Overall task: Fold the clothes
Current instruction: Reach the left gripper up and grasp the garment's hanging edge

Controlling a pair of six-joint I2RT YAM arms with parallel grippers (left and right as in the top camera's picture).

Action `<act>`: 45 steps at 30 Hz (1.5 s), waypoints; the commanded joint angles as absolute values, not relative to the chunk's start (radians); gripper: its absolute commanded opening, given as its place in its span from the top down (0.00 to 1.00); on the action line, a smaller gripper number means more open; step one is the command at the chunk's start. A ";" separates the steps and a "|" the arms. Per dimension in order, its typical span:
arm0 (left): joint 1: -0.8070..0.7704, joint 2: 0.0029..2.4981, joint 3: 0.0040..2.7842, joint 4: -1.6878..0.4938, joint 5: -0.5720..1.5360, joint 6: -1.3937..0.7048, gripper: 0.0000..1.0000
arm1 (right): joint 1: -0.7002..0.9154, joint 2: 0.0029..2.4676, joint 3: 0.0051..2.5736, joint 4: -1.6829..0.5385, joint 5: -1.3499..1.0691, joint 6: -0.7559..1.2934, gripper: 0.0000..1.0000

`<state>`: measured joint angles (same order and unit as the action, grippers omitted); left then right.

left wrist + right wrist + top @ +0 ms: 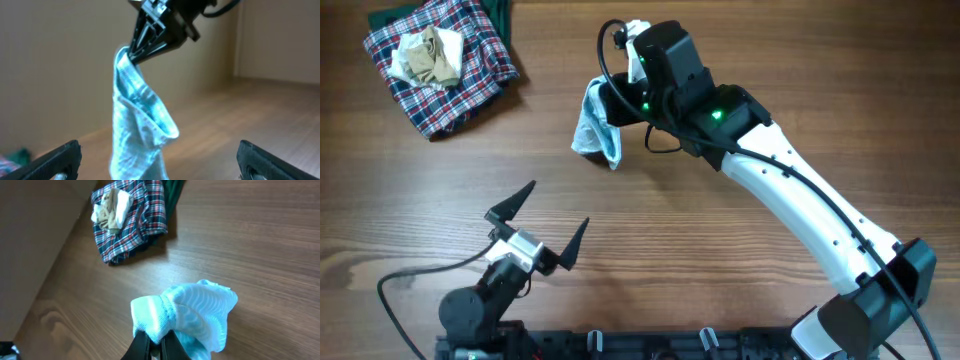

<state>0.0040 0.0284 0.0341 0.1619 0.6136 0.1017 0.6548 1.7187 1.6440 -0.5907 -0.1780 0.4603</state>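
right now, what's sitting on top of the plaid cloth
A crumpled beige cloth lies on top of the plaid cloth, near its middle. Dark green fabric shows at its far edge; how far that runs beneath is hidden.

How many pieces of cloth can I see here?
4. Pale blue-white striped pants hang from the right gripper; a red, navy and white plaid cloth lies far left, a small beige cloth atop it, dark green fabric beneath. More may be hidden.

Cut off at 6 o'clock, left wrist view: lower end of the striped pants (137,145). Mostly hidden under the plaid cloth (450,70) overhead, clipped at 12 o'clock: green fabric (500,12).
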 commanded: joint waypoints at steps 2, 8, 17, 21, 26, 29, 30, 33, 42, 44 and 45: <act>0.009 0.195 0.258 -0.044 0.672 0.047 0.00 | 0.644 1.730 1.660 -0.577 -0.141 0.474 0.96; 0.009 0.609 0.526 -0.188 0.675 0.028 0.00 | 0.639 1.730 1.660 -0.562 -0.142 0.474 0.96; -0.186 0.963 0.635 -0.318 0.473 -0.089 0.00 | 0.633 1.730 1.660 -0.559 -0.138 0.471 0.96; -0.326 1.061 0.730 -0.311 0.400 -0.162 0.00 | 0.633 1.730 1.660 -0.563 -0.138 0.472 0.96; -0.342 1.074 0.746 -0.254 0.329 -0.196 0.00 | 0.633 1.730 1.660 -0.562 -0.157 0.483 0.96; -0.342 1.093 0.746 -0.232 0.239 -0.196 0.00 | 0.633 1.730 1.660 -0.561 -0.157 0.500 0.96; -0.342 1.106 0.746 -0.218 0.226 -0.195 0.00 | 0.633 1.730 1.660 -0.559 -0.158 0.501 0.96; -0.342 1.169 0.746 -0.171 0.189 -0.202 0.00 | 0.633 1.730 1.660 -0.559 -0.158 0.500 0.96; -0.342 1.259 0.746 -0.093 0.006 -0.300 0.00 | 0.633 1.730 1.660 -0.569 -0.157 0.500 0.96; -0.342 1.259 0.746 -0.089 0.006 -0.300 0.00 | 0.633 1.730 1.660 -0.570 -0.157 0.500 0.96; -0.342 1.259 0.746 -0.084 0.007 -0.300 0.00 | 0.633 1.730 1.660 -0.571 -0.157 0.500 0.96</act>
